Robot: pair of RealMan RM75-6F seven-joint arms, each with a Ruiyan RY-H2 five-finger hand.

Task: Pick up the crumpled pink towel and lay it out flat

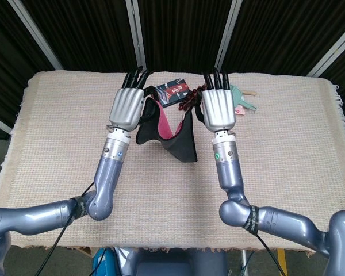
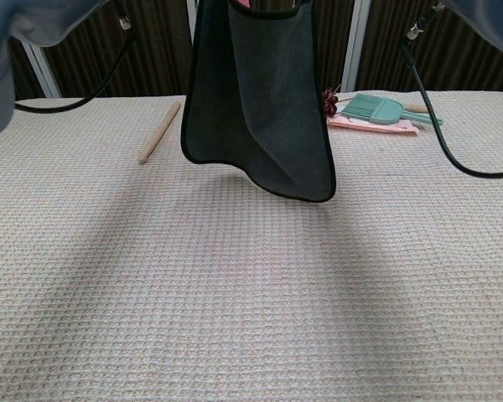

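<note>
head: high, looks down on whole table (image 1: pixel 57 126) | chest: low, near, faces forward | shared: tabletop

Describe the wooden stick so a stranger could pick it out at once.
Start at the beige woven table cover and look toward its far edge, left of the hanging towel. The wooden stick lies there alone, flat on the cloth. It is plain, thin and straight, unlike the teal brush and dark red grapes clustered to the right.

Towel (image 2: pixel 260 100) top edge and both hands beyond chest view's upper border; grapes (image 1: pixel 188 101) partly behind towel.
</note>
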